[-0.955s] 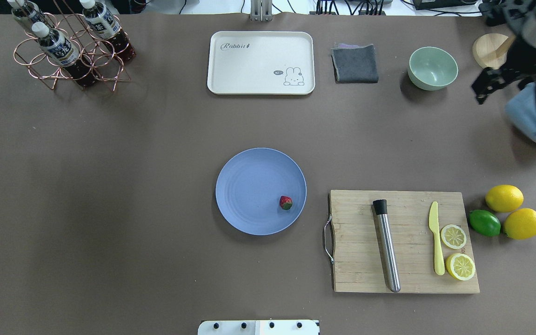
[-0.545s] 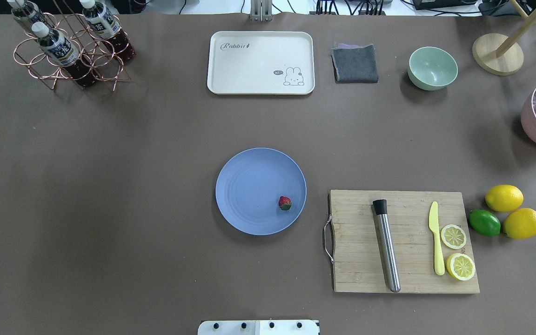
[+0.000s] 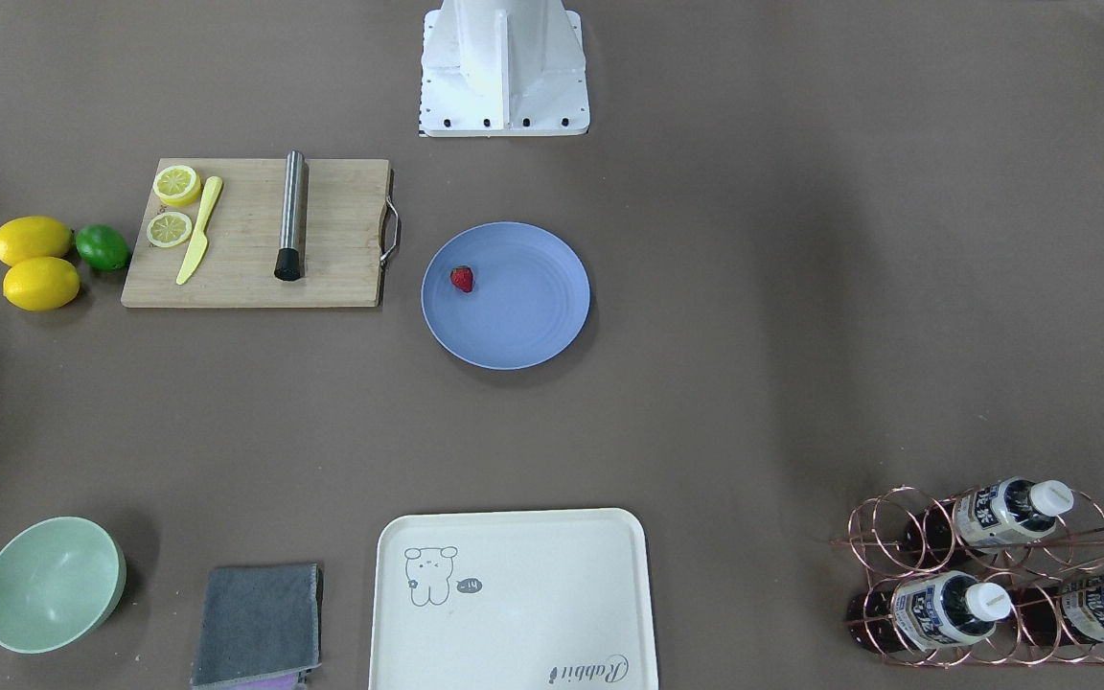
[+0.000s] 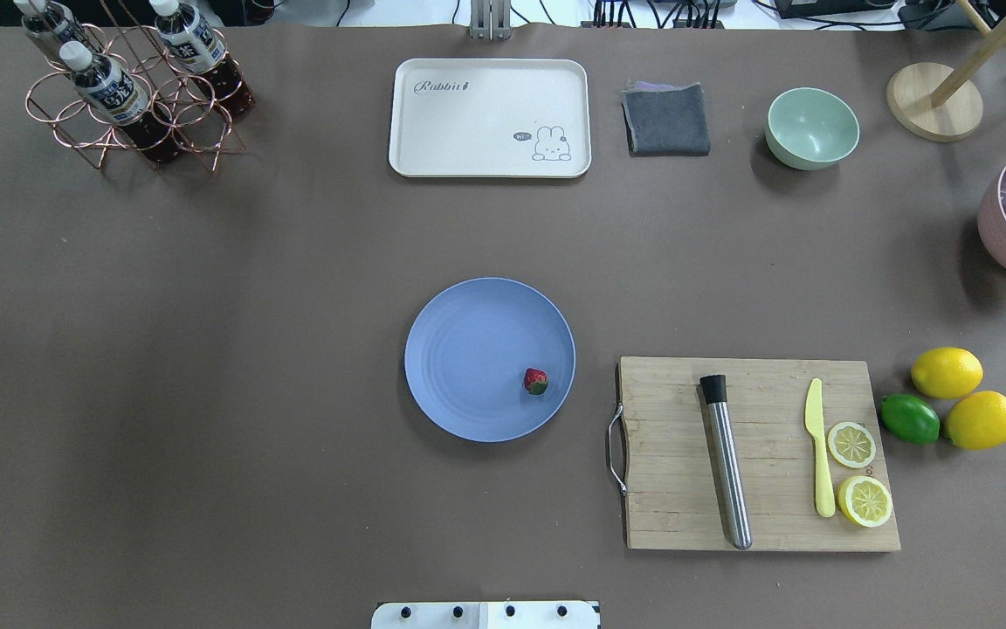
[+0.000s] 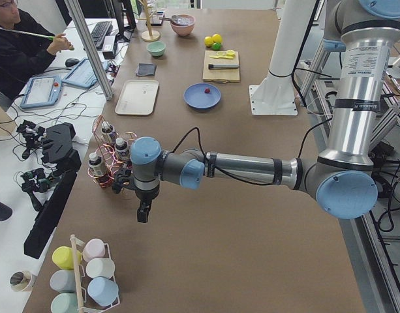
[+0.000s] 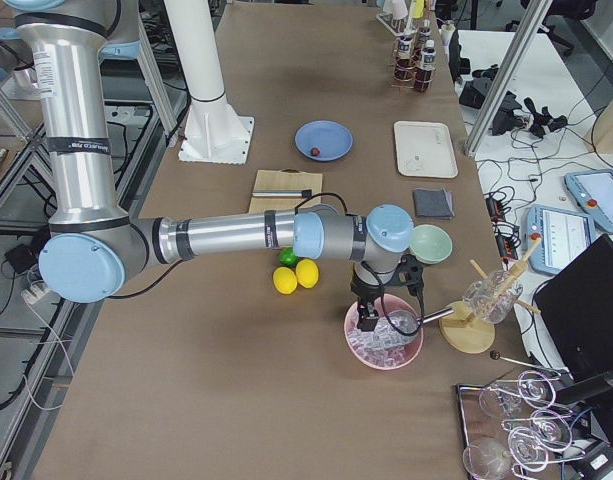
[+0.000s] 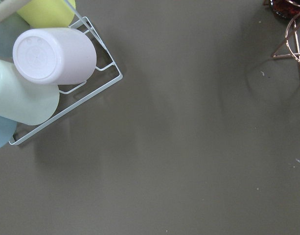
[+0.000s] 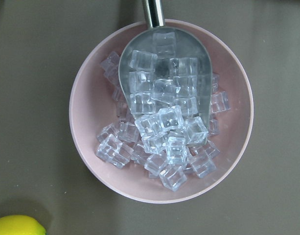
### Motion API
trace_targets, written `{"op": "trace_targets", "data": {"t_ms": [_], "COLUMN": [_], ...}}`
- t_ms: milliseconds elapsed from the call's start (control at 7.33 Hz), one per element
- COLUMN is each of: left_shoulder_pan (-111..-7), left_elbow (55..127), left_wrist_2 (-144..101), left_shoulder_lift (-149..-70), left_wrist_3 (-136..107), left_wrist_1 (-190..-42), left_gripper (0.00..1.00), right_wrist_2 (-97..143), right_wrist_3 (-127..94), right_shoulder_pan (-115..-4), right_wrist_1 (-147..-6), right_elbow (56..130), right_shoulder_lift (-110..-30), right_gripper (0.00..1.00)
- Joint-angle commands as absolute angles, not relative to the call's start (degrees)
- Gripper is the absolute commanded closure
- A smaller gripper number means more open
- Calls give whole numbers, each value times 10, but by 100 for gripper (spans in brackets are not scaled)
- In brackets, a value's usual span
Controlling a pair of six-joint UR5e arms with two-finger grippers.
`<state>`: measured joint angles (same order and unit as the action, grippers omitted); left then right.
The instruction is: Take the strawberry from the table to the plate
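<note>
The small red strawberry (image 4: 536, 381) (image 3: 462, 279) lies on the blue plate (image 4: 468, 349) (image 3: 523, 316), near the rim on the cutting-board side. The plate sits mid-table (image 4: 250, 349). Both grippers are far from it and show only in the side views. My left gripper (image 5: 142, 214) hangs over the table's left end, between the bottle rack and a cup rack. At the other end my right gripper (image 6: 366, 320) hovers over a pink bowl of ice. I cannot tell whether either is open or shut.
A wooden cutting board (image 4: 678, 489) with a steel muddler, yellow knife and lemon halves lies right of the plate, two lemons and a lime (image 4: 909, 418) beyond it. Cream tray (image 4: 490, 118), grey cloth, mint bowl (image 4: 811, 127) line the far edge. Bottle rack (image 4: 132, 96), ice bowl (image 8: 91, 112).
The right arm has pulled out of the overhead view at the upper right, uncovering the pink ice bowl and a wooden stand. The strawberry and plate have stayed put.
</note>
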<state>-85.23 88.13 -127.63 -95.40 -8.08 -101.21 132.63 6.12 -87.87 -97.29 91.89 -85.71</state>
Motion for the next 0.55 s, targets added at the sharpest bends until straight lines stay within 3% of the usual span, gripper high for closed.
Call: {"op": "trace_targets", "data": {"t_ms": [0, 409], "left_shoulder_pan": [-864, -864], "left_elbow": [877, 877], "left_wrist_2": [-1299, -1302], "left_shoulder_lift": [-954, -955], "left_wrist_3": [-81, -81], "left_wrist_1": [-1007, -1006], "left_gripper": [2, 2], "right_wrist_2": [1332, 1330], "right_wrist_3": [60, 57], "right_shoulder_pan": [-887, -889], "right_wrist_1": [-931, -929], "right_elbow": [891, 891], "right_shoulder_lift": [-860, -853], "right_gripper": [0, 0]}}
